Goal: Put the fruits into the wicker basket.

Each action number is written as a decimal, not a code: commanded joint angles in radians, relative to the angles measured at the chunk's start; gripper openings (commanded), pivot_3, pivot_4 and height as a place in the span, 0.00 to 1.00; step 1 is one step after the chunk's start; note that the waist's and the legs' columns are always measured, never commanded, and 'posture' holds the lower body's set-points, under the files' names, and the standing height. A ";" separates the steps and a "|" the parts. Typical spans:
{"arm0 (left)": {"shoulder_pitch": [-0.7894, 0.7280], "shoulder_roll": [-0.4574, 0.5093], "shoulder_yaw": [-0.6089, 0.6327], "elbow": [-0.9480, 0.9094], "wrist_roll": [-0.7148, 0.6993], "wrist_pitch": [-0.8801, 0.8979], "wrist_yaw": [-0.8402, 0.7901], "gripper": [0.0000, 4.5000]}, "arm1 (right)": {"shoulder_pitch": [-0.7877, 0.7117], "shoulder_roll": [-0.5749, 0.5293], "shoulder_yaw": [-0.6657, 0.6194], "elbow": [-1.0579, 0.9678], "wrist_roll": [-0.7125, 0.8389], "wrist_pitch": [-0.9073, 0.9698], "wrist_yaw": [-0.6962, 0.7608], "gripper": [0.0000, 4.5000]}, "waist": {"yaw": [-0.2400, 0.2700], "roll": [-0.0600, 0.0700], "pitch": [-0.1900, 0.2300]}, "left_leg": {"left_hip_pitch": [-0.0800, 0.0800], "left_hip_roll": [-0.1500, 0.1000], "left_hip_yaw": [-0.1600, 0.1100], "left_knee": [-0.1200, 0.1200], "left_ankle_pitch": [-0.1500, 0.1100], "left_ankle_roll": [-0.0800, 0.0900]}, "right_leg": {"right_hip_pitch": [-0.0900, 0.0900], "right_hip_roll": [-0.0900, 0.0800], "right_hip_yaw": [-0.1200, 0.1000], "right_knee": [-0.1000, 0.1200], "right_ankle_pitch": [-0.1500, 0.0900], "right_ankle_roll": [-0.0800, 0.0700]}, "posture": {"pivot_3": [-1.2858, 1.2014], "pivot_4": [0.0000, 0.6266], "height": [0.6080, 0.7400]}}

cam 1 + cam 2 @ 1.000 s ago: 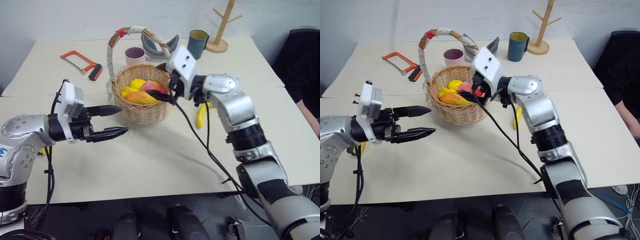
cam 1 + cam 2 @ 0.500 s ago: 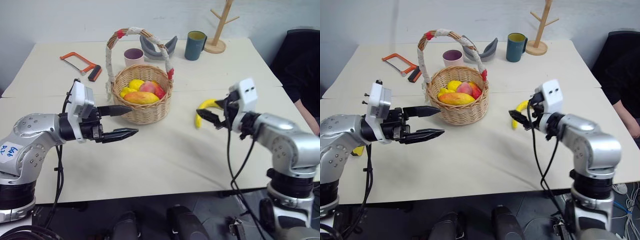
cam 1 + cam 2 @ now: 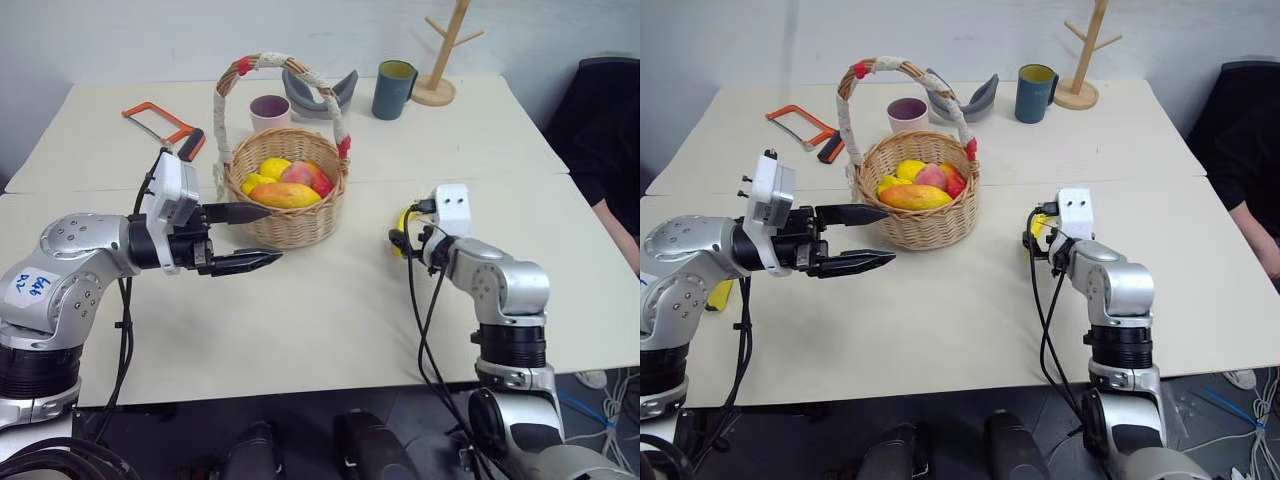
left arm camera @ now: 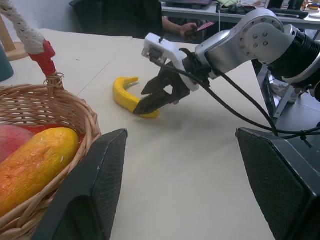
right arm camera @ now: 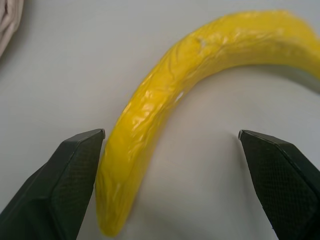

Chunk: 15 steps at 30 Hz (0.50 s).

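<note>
We see a pale cream bench [image 3: 300, 330] made of sections pushed together, their seams running across its top. Behind it stands a plain, evenly lit light grey-white wall [image 3: 150, 40]. Along the far edge of the bench we find a wooden peg stand [image 3: 441, 55], a dark teal mug [image 3: 392, 88], a pink cup [image 3: 270, 111], a grey curved object [image 3: 318, 92] and an orange-framed hacksaw [image 3: 163, 127]. At the right edge a person in dark clothing [image 3: 605, 140] sits by the bench. Below the near edge, the floor [image 3: 440, 420] looks dark grey.
</note>
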 commanded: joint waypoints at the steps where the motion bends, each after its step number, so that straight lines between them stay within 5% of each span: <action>1: -0.003 0.002 0.027 -0.023 -0.001 -0.016 0.004 0.81 | -0.016 -0.002 0.035 0.027 0.005 -0.083 0.043 0.85 | 0.000 0.000 0.000 | 0.000 0.000 0.000 0.000 0.000 0.000 | 0.000 0.000 0.000 0.000 0.000 0.000 | 0.52 0.24 1.00; 11: 0.024 0.007 0.060 -0.020 -0.001 -0.013 0.033 0.81 | 0.043 -0.110 0.093 -0.067 0.020 -0.137 0.170 0.13 | 0.004 0.000 0.000 | 0.000 0.000 0.000 0.000 0.000 0.000 | 0.000 0.000 0.000 0.000 0.000 0.000 | 0.52 0.24 1.00; 15: 0.050 0.014 0.086 -0.017 0.010 -0.015 0.052 0.81 | 0.103 -0.221 0.071 -0.283 0.168 -0.034 0.341 0.09 | 0.004 0.000 0.000 | -0.001 0.000 0.000 0.000 0.000 0.000 | 0.000 0.000 0.000 0.000 0.000 0.000 | 0.52 0.24 1.00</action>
